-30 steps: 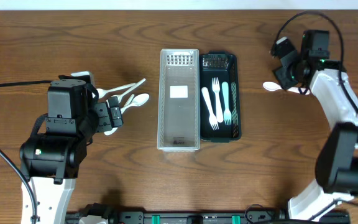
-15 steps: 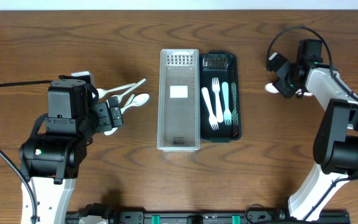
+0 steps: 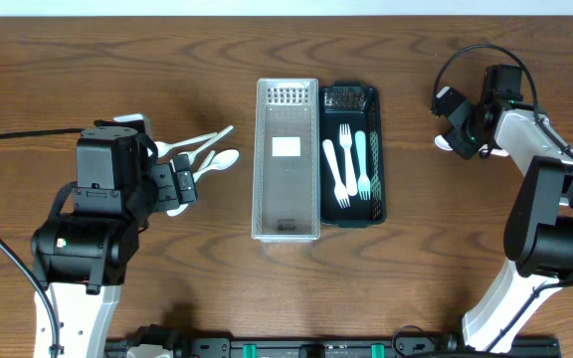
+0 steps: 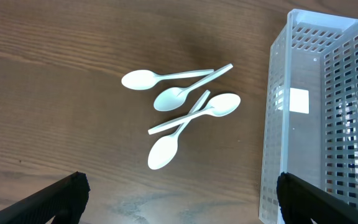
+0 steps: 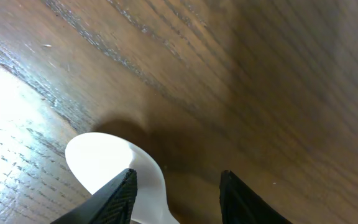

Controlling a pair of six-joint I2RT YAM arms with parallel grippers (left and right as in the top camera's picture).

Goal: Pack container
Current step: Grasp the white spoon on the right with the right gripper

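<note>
Overhead first: my right gripper point(image 3: 458, 137) has slid down and a touch toward the middle of the table over the last second, and it now sits right over the lone spoon point(image 3: 444, 145). Only a sliver of white still peeks out beside it, where earlier the bowl lay in plain sight. My left gripper point(image 3: 180, 187) has not budged; it hangs near the loose spoons point(image 3: 212, 159), left of the clear basket point(image 3: 260, 159). The black tray point(image 3: 378, 169) touching that basket holds three forks point(image 3: 348, 159).

Left wrist next: my fingers point(image 4: 61, 199) are spread wide with nothing between them. Four spoons lie crossed on the wood just beside the empty basket point(image 4: 316, 124).

Right wrist last: I'm low over the table, jaws parted and gripping nothing. The spoon bowl point(image 5: 104, 158) pokes out ahead, its neck running in against my left-hand finger point(image 5: 117, 196). I judge I'm nearly set to close on it, though it sits off-centre in the gap.
</note>
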